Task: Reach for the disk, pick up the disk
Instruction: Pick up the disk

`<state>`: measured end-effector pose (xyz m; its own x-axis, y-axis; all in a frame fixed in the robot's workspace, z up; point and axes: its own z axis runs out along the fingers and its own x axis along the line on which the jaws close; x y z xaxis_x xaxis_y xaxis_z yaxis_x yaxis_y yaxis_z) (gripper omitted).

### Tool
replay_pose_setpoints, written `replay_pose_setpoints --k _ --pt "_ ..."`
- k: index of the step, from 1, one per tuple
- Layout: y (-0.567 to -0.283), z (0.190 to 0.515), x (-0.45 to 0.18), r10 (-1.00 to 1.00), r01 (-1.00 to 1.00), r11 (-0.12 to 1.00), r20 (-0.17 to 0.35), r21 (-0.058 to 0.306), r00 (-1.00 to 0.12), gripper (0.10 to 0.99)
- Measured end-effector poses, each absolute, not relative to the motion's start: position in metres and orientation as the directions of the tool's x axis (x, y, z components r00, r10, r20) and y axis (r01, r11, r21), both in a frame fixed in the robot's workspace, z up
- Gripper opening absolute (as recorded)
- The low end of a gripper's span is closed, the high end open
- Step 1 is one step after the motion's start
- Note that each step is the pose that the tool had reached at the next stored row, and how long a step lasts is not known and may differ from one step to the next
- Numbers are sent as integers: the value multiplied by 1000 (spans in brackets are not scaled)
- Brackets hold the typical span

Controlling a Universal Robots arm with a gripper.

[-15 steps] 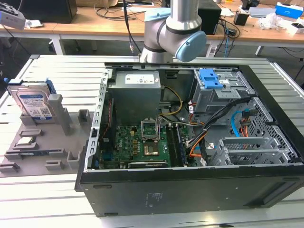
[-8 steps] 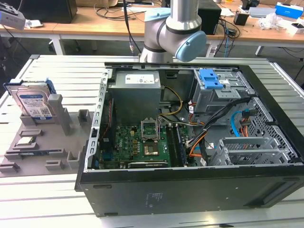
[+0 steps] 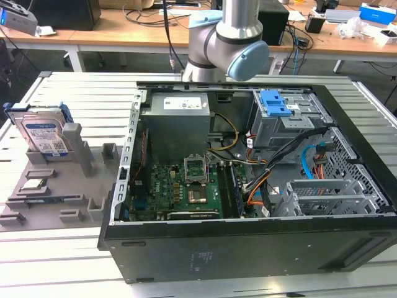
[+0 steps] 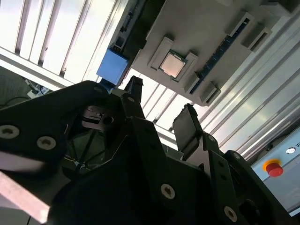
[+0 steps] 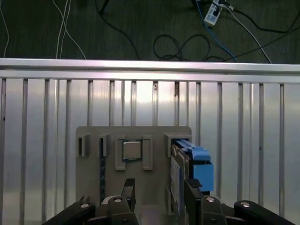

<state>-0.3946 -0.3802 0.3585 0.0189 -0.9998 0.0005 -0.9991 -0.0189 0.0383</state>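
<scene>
The disk point(image 3: 43, 133) stands on edge in a slot of a grey fixture point(image 3: 74, 180) at the exterior view's left. It is silver with a white-and-blue label and a blue bracket. In the first wrist view the disk point(image 5: 177, 171) appears edge-on with its blue bracket point(image 5: 202, 168), far below my gripper point(image 5: 160, 194) and roughly under one black finger point(image 5: 192, 190). The gripper is open with nothing between its fingers. In the second wrist view the gripper point(image 4: 159, 110) hangs well above the fixture, and a blue corner of the disk's bracket point(image 4: 112, 65) peeks past it.
An open computer case point(image 3: 347, 112) takes up the middle and the exterior view's right of the slatted metal table point(image 3: 74, 87). A small square chip point(image 5: 132, 150) sits in the fixture beside the disk. A red stop button point(image 4: 273, 168) is at the table's side. Cables lie on the floor point(image 5: 187, 42).
</scene>
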Motion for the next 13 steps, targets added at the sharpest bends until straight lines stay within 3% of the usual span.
replay_pose_setpoints --k 13 --pt "-339 358 -394 -1000 -999 -19 0 38 19 541"
